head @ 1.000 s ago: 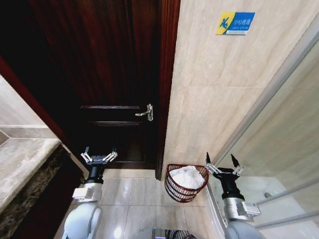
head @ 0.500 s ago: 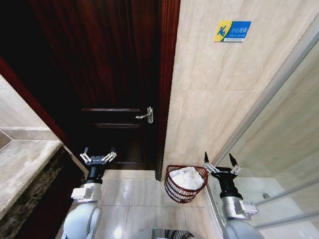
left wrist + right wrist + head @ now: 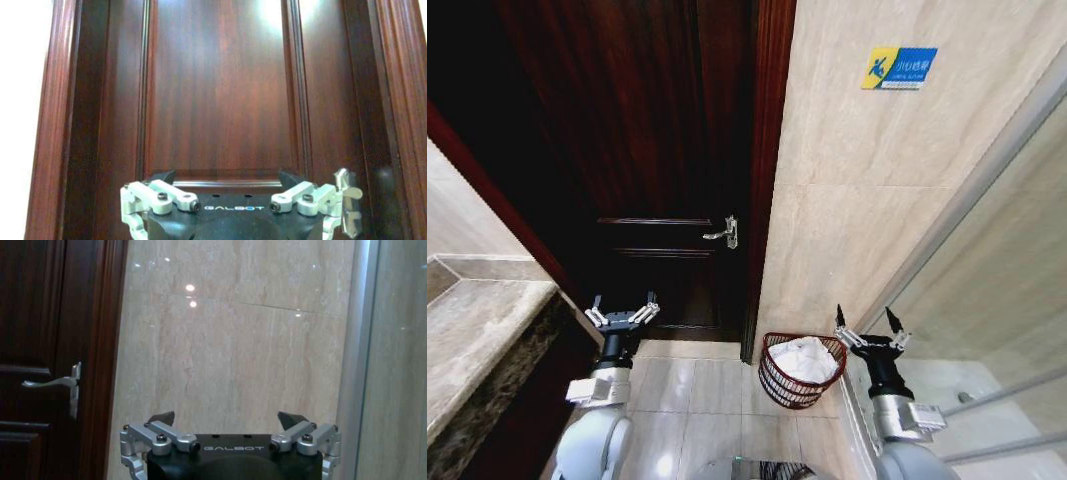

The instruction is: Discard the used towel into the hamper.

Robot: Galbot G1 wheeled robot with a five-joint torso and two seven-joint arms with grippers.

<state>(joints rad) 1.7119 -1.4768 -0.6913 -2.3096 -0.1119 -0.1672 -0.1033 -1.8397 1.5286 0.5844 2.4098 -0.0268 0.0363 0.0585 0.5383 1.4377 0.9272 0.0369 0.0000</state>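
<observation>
The hamper [image 3: 770, 378], a small round reddish-brown wire basket, stands on the floor against the beige wall beside the door frame. A white towel [image 3: 803, 358] lies bunched inside it. My right gripper [image 3: 870, 328] points upward just right of the hamper, open and holding nothing; in the right wrist view this open gripper [image 3: 227, 418] faces the tiled wall. Over on the left, my left gripper [image 3: 623, 308] is raised in front of the dark door, open and holding nothing; in the left wrist view it [image 3: 225, 178] faces the door panel.
A dark wooden door [image 3: 657, 150] with a silver lever handle [image 3: 723, 231] is straight ahead. A stone counter [image 3: 477, 330] juts in at the left. A glass partition with a metal frame [image 3: 967, 190] runs along the right. Pale floor tiles [image 3: 692, 400] lie between my arms.
The whole head view has shifted slightly, so the camera moved. Both grippers stay open and raised in the same pose, and the towel stays in the hamper.
</observation>
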